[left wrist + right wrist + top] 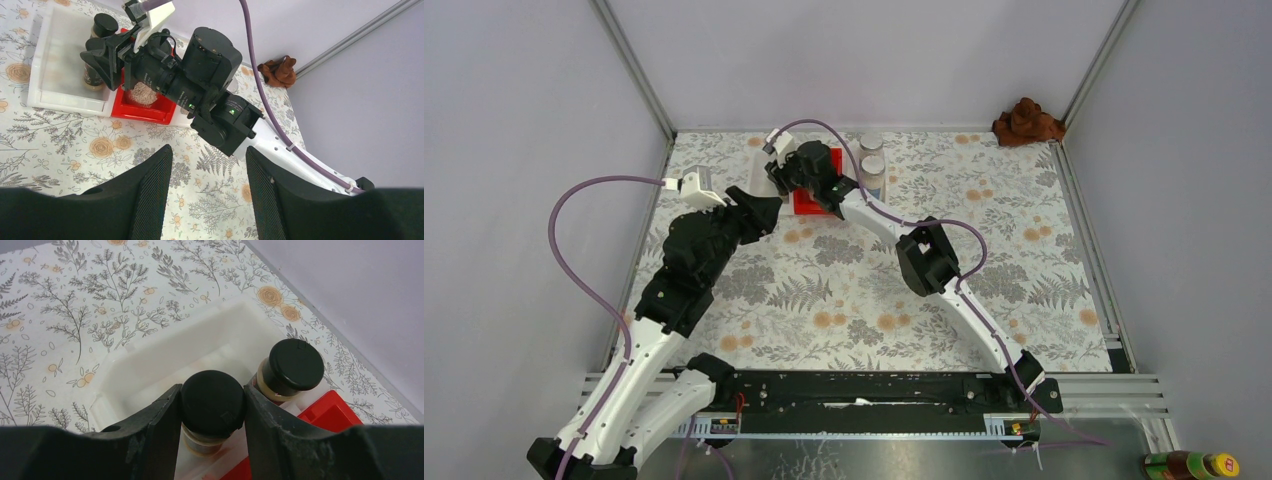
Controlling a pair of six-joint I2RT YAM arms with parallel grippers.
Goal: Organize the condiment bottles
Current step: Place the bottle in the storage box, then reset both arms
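Right wrist view, entry by item.

1. Right pincer [212, 392]: pressed onto the black cap of the held jar [212, 407], one finger on each side of the cap.
2. Held jar: dark, upright, directly under my right pincer and within the white tray [165, 360]. I cannot tell whether its base touches the tray floor.
3. Second jar [296, 364]: black cap, upright, just right of my right pincer. It stands close beside the held jar in the same tray.
4. Red tray [332, 412]: right of and below the second jar, up against the white tray.

Left wrist view.

5. Left pincer [207, 187]: fingers spread, nothing between them, over bare worktop [75, 150]. Both trays lie ahead of it and apart from it.
6. Grainy jar [142, 93]: pale contents, standing in the red tray ahead of my left pincer. Its top is hidden behind my right arm.

Top external view.

7. Silver-lidded jars [873, 165]: two, one behind the other, just right of my right pincer in the white tray.
8. Cloth [1027, 122]: brown, crumpled, in the far corner, well right of my right pincer.
9. Bottle [1194, 465]: yellow cap, lying on its side off the floral cover, well apart from both pincers on the right.
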